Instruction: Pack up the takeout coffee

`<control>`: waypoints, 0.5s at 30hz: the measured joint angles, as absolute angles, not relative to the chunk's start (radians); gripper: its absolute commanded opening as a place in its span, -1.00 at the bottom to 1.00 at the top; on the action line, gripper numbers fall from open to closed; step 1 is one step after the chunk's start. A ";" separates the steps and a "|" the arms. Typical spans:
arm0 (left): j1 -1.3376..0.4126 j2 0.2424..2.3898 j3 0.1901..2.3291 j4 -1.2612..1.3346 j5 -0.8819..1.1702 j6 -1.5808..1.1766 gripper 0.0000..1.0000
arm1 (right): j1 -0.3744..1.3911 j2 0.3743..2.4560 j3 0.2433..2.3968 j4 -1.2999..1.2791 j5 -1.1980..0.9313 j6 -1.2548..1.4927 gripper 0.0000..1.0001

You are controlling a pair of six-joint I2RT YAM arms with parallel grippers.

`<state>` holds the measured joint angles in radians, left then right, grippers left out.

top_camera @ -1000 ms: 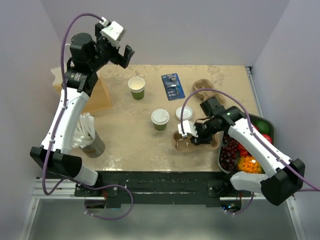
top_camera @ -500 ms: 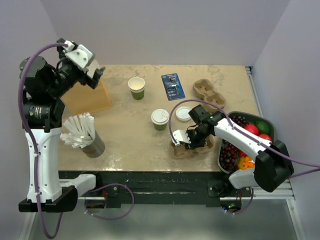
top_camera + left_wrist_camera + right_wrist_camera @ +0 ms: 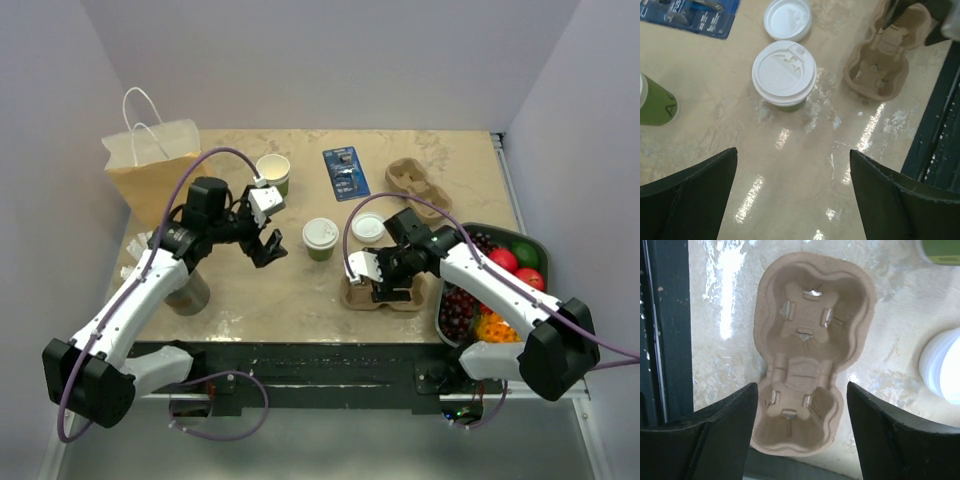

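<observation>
My left pincer (image 3: 792, 152) gapes wide near the round-lidded paper cup (image 3: 784, 74); my right pincer (image 3: 802, 387) stands wide astride the moulded pulp carrier (image 3: 812, 305).

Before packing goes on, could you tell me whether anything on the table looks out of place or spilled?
A loose lid lies on the table beside the lidded cup, while the far cup stands open. Nothing looks spilled or tipped.
</observation>
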<state>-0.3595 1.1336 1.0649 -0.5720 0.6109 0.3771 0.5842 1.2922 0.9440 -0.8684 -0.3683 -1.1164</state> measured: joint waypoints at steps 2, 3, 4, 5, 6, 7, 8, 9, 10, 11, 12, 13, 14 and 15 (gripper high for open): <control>-0.368 1.126 0.984 -0.496 0.564 0.349 0.96 | 0.584 1.269 0.957 -0.873 -0.368 -1.081 0.51; -0.367 1.118 0.938 -0.455 0.538 0.337 0.96 | 0.584 1.263 0.969 -0.875 -0.368 -1.061 0.51; -0.367 1.110 0.895 -0.425 0.513 0.327 0.96 | 0.584 1.260 0.982 -0.875 -0.368 -1.039 0.51; -0.367 1.105 0.852 -0.390 0.494 0.319 0.96 | 0.584 1.258 0.997 -0.874 -0.368 -1.015 0.52; -0.367 1.103 0.810 -0.352 0.477 0.305 0.96 | 0.583 1.257 1.010 -0.874 -0.370 -0.995 0.52; -0.367 1.106 0.774 -0.322 0.466 0.290 0.96 | 0.582 1.257 1.024 -0.874 -0.375 -0.968 0.53; -0.368 1.118 0.743 -0.292 0.459 0.274 0.96 | 0.581 1.258 1.039 -0.872 -0.380 -0.942 0.53; -0.370 1.137 0.720 -0.260 0.451 0.249 0.95 | 0.580 1.258 1.053 -0.870 -0.385 -0.913 0.53; -0.374 1.163 0.706 -0.232 0.441 0.223 0.94 | 0.579 1.258 1.066 -0.866 -0.388 -0.885 0.54; -0.377 1.195 0.695 -0.199 0.433 0.195 0.93 | 0.576 1.261 1.080 -0.860 -0.392 -0.858 0.55; -0.380 1.220 0.688 -0.168 0.426 0.169 0.93 | 0.575 1.266 1.090 -0.852 -0.392 -0.833 0.55; -0.385 1.254 0.682 -0.128 0.416 0.128 0.93 | 0.572 1.275 1.105 -0.842 -0.392 -0.801 0.56; -0.388 1.277 0.675 -0.097 0.411 0.099 0.92 | 0.568 1.290 1.121 -0.831 -0.393 -0.770 0.57; -0.390 1.301 0.667 -0.059 0.407 0.063 0.92 | 0.563 1.309 1.141 -0.818 -0.394 -0.735 0.58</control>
<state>-0.3901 1.3010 0.6670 -0.0589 0.4068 0.0631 0.5632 1.3090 1.1412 -0.8185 -0.3943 -0.7345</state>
